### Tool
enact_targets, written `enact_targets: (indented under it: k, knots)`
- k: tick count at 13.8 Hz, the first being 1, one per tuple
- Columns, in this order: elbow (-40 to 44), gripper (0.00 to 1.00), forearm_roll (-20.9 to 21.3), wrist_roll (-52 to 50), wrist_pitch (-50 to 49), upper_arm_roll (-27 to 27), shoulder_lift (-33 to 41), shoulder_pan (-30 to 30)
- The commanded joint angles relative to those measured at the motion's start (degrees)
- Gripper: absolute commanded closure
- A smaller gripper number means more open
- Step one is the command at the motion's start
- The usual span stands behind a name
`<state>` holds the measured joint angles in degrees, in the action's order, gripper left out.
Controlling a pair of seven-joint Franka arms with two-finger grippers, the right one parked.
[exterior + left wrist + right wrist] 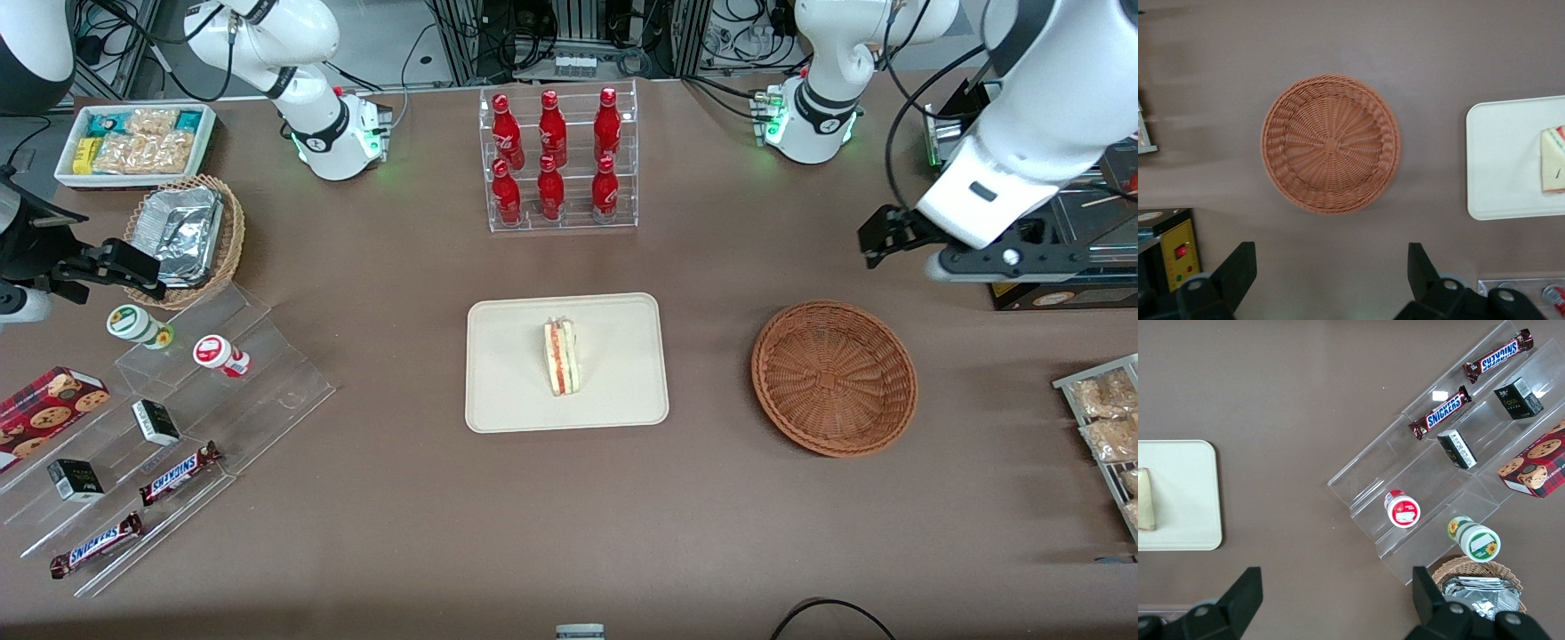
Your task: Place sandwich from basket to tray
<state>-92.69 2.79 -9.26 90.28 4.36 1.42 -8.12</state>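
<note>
So the sandwich [561, 357] is already lying on the tray [507, 391], roughly in the middle, with its long axis running from the camera-near rim toward the rim by the rack of red bottles [553, 158], and the red and green filling visible along its cut edge. The basket [834, 377] sits beside the tray toward the working arm's end of the tabletop, and it's got nothing in it. The left arm's hand [876, 238] hangs above the tabletop, farther from the front camera than the basket and well apart from the sandwich, fingers [1237, 270] spread wide with nothing between them. In the wrist view the basket [1331, 143] lies straight ahead of the open fingers, while the tray [1501, 160] and sandwich [1553, 160] are off to one side. Looks like the placing part is basically done, so the only move left would be pulling the arm clear.
</note>
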Motion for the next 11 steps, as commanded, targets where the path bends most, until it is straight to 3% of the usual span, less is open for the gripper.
enact_targets:
  k: [1,5,11]
  knots:
    - [-4.34,0.00,-0.95,4.85,-0.10,-2.25,4.56,0.99]
    - [-3.82,0.00,-0.95,10.31,-0.45,-2.08,4.82,5.99]
    - [4.70,0.00,-0.95,9.61,-4.04,-1.99,-0.44,6.18]
